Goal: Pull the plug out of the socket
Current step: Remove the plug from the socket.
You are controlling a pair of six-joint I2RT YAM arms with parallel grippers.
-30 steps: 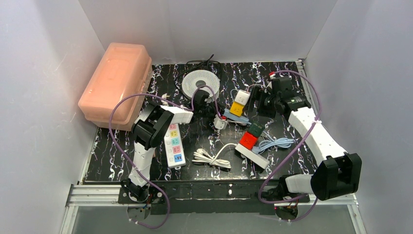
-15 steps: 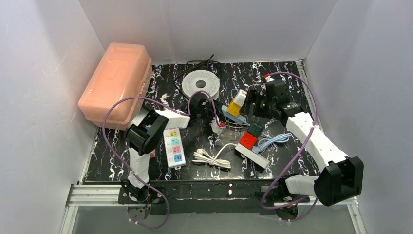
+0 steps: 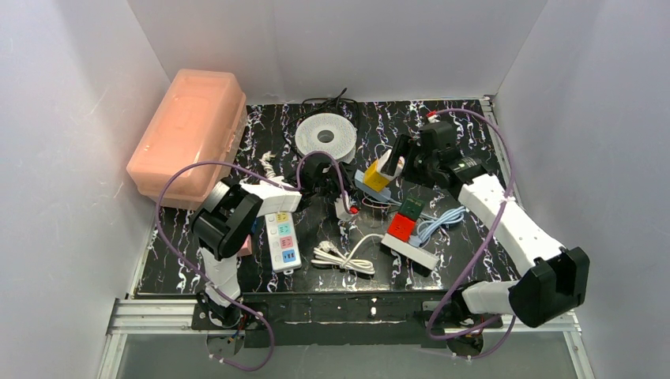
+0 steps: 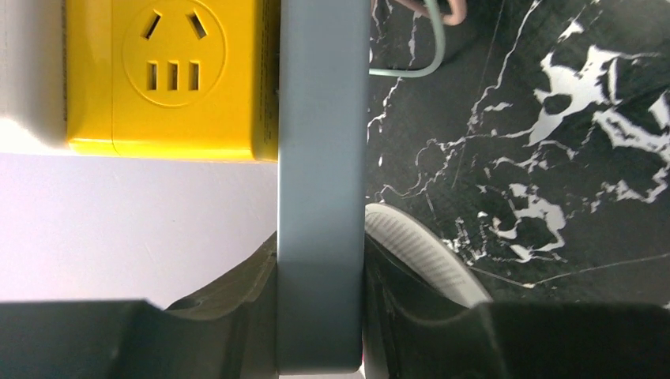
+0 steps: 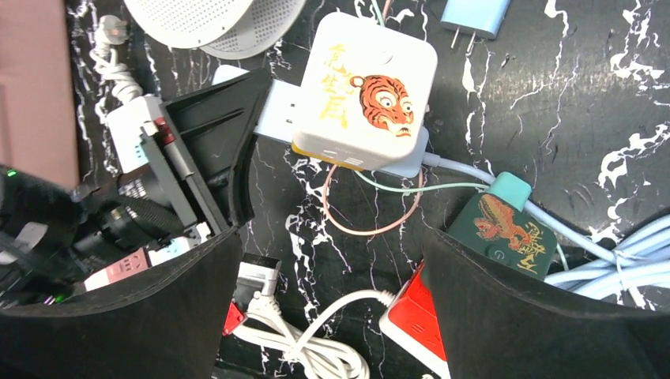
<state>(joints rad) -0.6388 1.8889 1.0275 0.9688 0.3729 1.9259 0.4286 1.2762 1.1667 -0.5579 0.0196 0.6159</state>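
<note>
A white cube plug point(image 5: 367, 91) with a tiger picture and a yellow outlet face point(image 4: 166, 79) sits on a grey-blue socket strip point(image 4: 320, 158). In the top view the cube point(image 3: 378, 172) leans right on the strip point(image 3: 365, 188). My left gripper point(image 4: 320, 260) is shut on the strip's end, and it shows as black jaws point(image 5: 225, 134) left of the cube. My right gripper point(image 5: 332, 300) is open above the table. The cube lies ahead of its fingertips, not between them. Seen from above, the right gripper point(image 3: 404, 154) hangs just right of the cube.
A pink box point(image 3: 190, 134) stands at the far left, and a white round disc point(image 3: 325, 134) lies behind the cube. A white strip with coloured outlets point(image 3: 283, 237), a coiled white cable point(image 3: 344, 257), a red cube point(image 3: 401, 229), a green cube point(image 3: 412, 208) and blue cable point(image 3: 446, 221) crowd the front.
My right gripper has moved left up to the cube and opened a little wider. The cube has shifted left. My left arm's elbow has swung to the front and left, its grip unchanged.
</note>
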